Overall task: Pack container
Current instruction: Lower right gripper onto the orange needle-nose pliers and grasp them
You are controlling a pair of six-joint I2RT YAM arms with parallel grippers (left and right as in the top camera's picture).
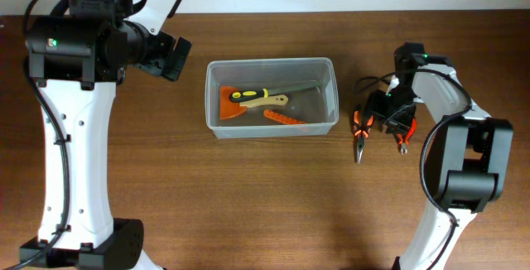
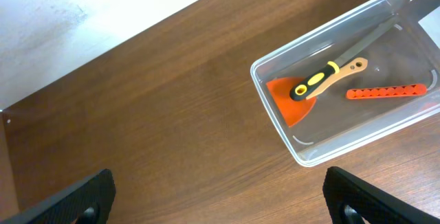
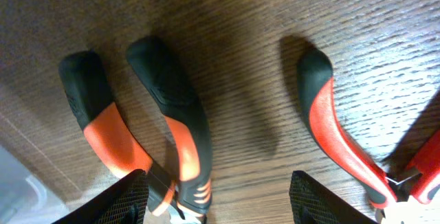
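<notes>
Clear plastic lets the contents of the container [image 1: 270, 61] be read from above. It stands in the middle of the bench [image 1: 248, 204], long side across, between the two arms, so that either arm can reach over its rim. Inside lie an orange scraper [image 1: 230, 104], a tool with a yellow and black handle [image 1: 252, 97] laid over it, and an orange strip [image 1: 284, 118] beside them. They lie flat on the bottom and leave part of it bare, which is probably where the next tools can go.

Two pliers are outside, on the bench just to the right of the container. The black and orange pliers [image 3: 185, 135] are nearer to it and the red pliers [image 3: 337, 135] lie beside them, not touching. The right hand [image 3: 218, 186] hangs low over them with its fingers apart. In the right wrist view one handle of the black and orange pliers lies between the fingers, and nothing is clamped. This position suggests that the hand is lining up to close across the handles, likely because the rubber there is the thickest and least slippery part. The handles are spread, so a grip on only one of them may let the tool swing.

The left hand [image 2: 216, 183] is raised at the far left, well apart from the container, fully spread and empty. It seems to wait there so that it does not block the way of the other arm.
</notes>
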